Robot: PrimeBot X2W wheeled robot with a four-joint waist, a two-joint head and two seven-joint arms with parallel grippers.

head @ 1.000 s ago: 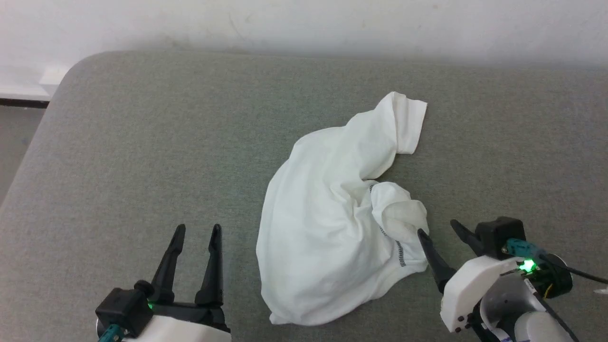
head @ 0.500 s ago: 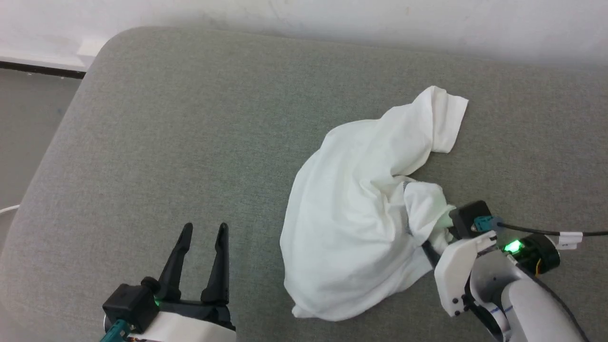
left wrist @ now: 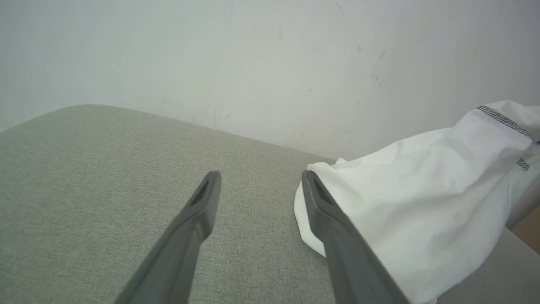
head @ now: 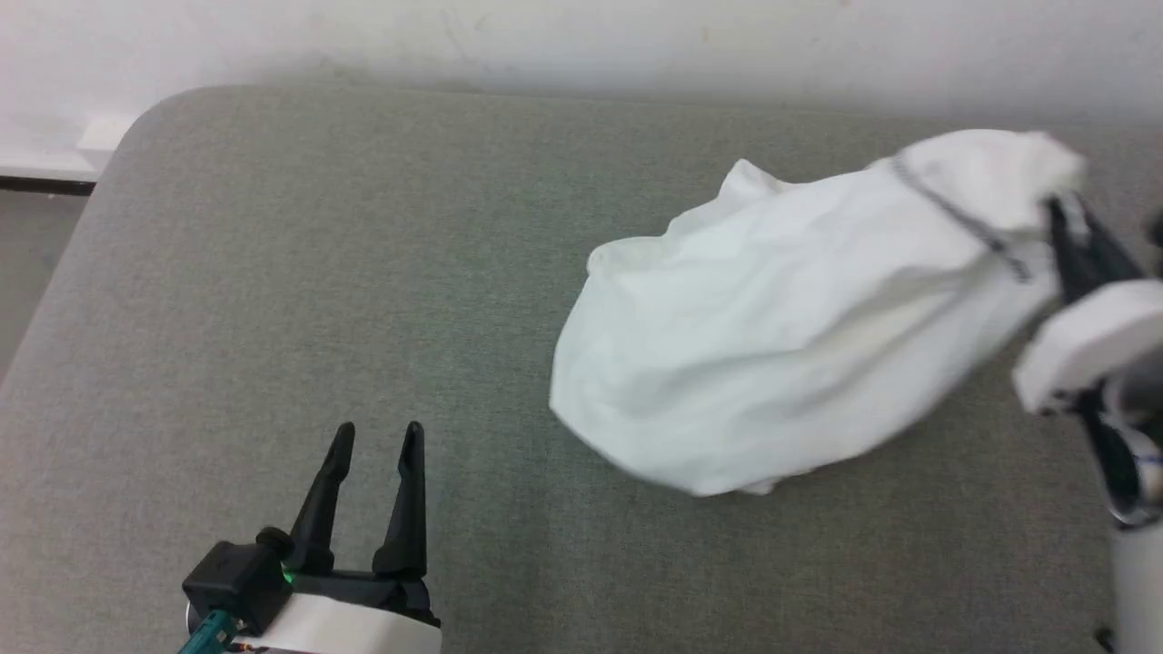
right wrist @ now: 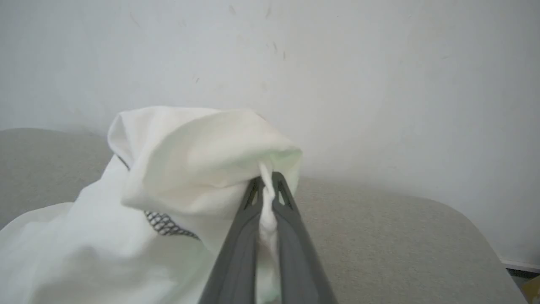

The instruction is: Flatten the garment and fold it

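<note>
The garment (head: 781,354) is a white thin T-shirt with dark zigzag stitching, bunched up and pulled out toward the right of the grey cushion (head: 363,272). My right gripper (head: 1058,213) is shut on a fold of the garment (right wrist: 185,169) and holds that end raised above the cushion. In the right wrist view the fabric is pinched between the fingertips (right wrist: 253,190). My left gripper (head: 374,438) stands open at the lower left, apart from the cloth. In the left wrist view the garment (left wrist: 422,202) lies just beyond the right finger.
A pale wall (head: 581,36) runs behind the cushion. The cushion's rounded corner (head: 136,127) is at the far left, with floor (head: 27,263) beyond it. Bare cushion lies in front of the left gripper.
The right gripper closed on the garment's bunched edge and carried it up and to the right, stretching the cloth. The head camera shifted. The left gripper stayed open in place.
</note>
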